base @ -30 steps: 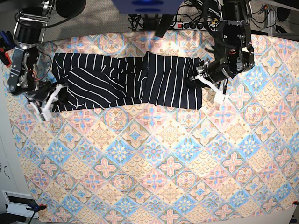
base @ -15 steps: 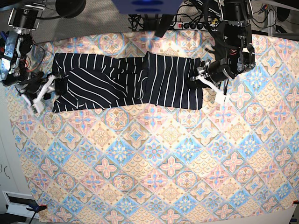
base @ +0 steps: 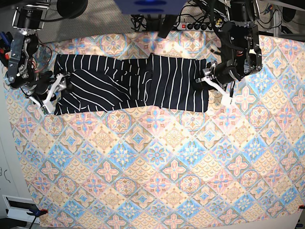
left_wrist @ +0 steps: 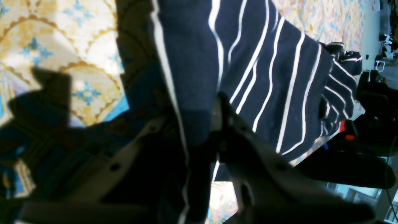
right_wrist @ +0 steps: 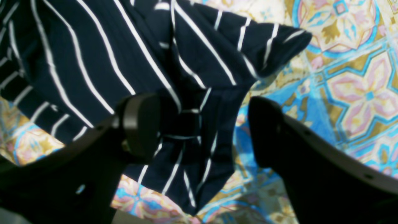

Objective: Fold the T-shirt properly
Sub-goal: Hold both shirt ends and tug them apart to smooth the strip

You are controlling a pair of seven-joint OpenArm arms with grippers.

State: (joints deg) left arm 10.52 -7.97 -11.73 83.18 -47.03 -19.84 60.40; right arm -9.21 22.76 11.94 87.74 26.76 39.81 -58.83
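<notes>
Along the far edge of the tablecloth (base: 157, 171), the T-shirt (base: 128, 86) is being kept stretched flat, its one end being pinched by the left gripper (base: 209, 82) as an anchor, while the right gripper (right_wrist: 203, 124) is being held spread over the other end.

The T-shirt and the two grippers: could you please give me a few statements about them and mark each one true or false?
1. The T-shirt lies stretched sideways across the tablecloth. True.
2. The right gripper is clamped on fabric. False: its jaws stand wide open over a shirt corner.
3. The left gripper pinches the shirt's edge. True.
4. The shirt is plain black. False: it has thin white stripes.
</notes>
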